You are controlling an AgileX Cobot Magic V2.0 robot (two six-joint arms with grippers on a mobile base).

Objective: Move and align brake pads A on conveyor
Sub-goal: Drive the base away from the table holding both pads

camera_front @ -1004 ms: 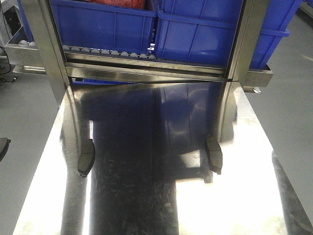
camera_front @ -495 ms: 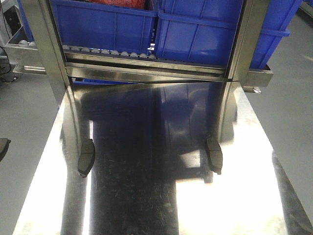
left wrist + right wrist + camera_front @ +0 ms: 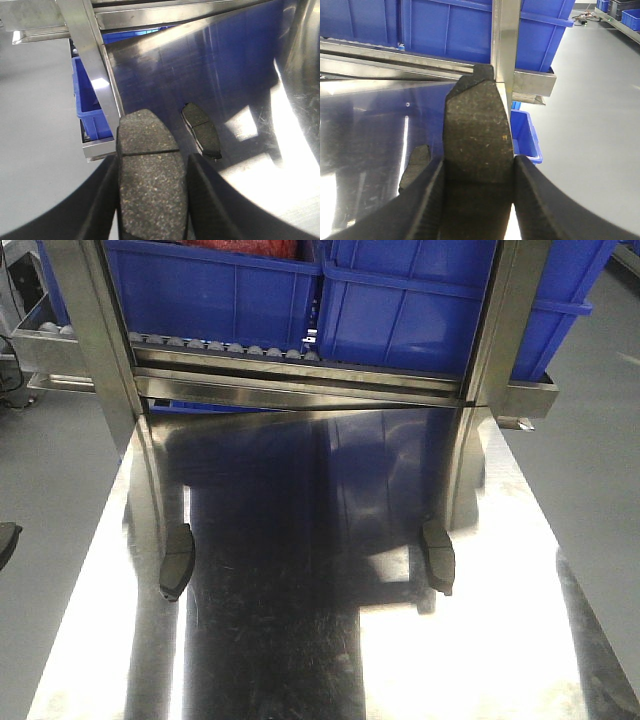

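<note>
Only wrist views show left gripper (image 3: 152, 165) and right gripper (image 3: 477, 165) each seemingly clasping a brake pad (image 3: 145, 130).

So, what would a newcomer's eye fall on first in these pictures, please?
Probably the wrist views, where the left gripper is shut on the left-held pad and the right gripper on the right-held pad, each filling the foreground. Next comes the mirror-bright steel table, with the left loose pad and right loose pad lying on it. Blue bins sit on the rack at its far end.
</note>
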